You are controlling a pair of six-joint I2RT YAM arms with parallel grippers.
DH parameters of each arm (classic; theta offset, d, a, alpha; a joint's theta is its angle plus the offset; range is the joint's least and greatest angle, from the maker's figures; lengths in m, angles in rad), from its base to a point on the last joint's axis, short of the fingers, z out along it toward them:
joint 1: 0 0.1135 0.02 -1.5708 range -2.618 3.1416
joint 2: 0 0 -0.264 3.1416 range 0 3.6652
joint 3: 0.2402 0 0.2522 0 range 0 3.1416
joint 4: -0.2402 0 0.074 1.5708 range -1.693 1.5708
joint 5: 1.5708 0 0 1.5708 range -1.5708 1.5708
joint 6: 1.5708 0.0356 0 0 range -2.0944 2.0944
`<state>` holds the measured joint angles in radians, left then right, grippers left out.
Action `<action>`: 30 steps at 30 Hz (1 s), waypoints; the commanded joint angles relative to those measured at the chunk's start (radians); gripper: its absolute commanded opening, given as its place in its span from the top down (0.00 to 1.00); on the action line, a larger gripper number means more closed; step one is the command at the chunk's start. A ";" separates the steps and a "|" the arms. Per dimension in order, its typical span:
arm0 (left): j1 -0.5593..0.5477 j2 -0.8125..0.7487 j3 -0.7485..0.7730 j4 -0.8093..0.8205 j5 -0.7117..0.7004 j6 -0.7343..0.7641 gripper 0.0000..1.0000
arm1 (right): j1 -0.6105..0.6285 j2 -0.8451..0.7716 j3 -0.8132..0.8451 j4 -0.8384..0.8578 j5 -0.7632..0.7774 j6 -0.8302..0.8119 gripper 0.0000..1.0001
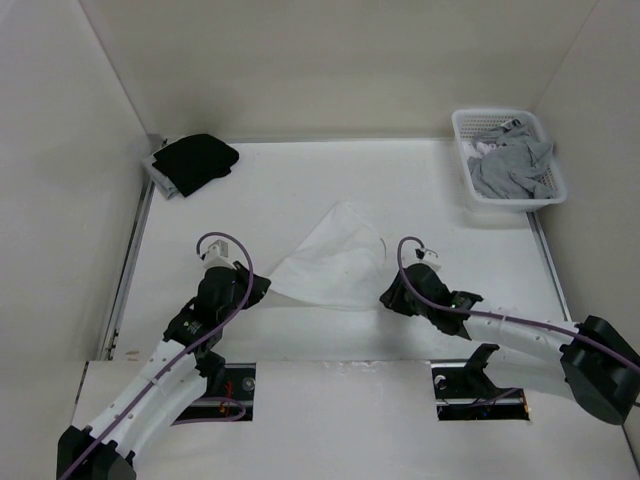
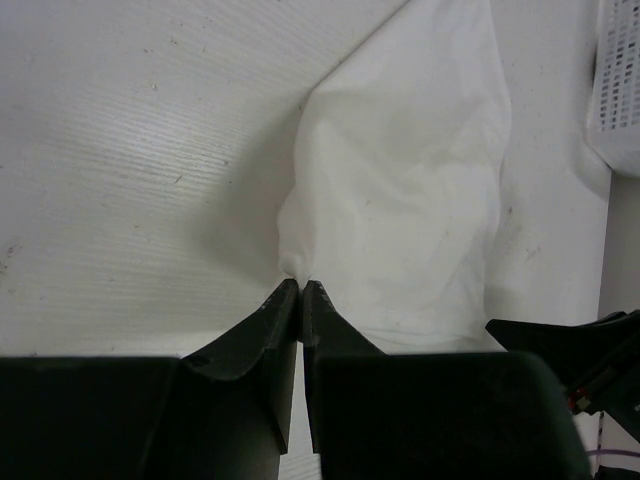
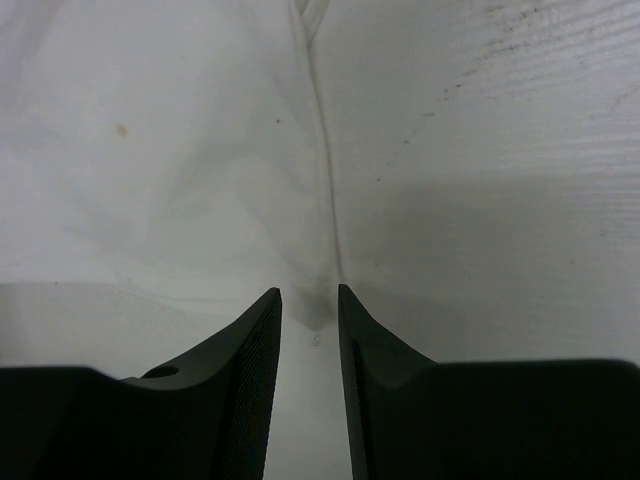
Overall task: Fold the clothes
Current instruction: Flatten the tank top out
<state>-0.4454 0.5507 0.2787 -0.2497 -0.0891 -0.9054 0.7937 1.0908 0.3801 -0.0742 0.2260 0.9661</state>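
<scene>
The clothes, a white thin tank top [image 1: 335, 262], lie crumpled flat in the middle of the table, narrowing toward the far side. My left gripper [image 1: 263, 291] sits at its near left corner. In the left wrist view the gripper [image 2: 300, 284] is shut, with a small pinch of the white fabric [image 2: 400, 200] caught at its tips. My right gripper [image 1: 387, 297] is at the near right corner. In the right wrist view it [image 3: 310, 293] stands open, its fingers astride the hem of the top [image 3: 322, 150], low over the table.
A white basket [image 1: 465, 150] holding a grey garment [image 1: 512, 165] stands at the far right, and its wall [image 2: 620, 90] shows in the left wrist view. A black garment [image 1: 195, 162] lies at the far left. Walls enclose the table on three sides.
</scene>
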 commanded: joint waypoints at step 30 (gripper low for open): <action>-0.009 -0.009 0.769 0.030 -0.095 0.100 0.97 | 0.348 -0.390 0.953 -0.506 0.568 -0.458 1.00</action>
<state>-0.4477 0.5400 0.9802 -0.2272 -0.1551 -0.8253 1.0863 0.6743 1.2510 -0.4885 0.6556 0.6418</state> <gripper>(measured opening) 0.039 0.008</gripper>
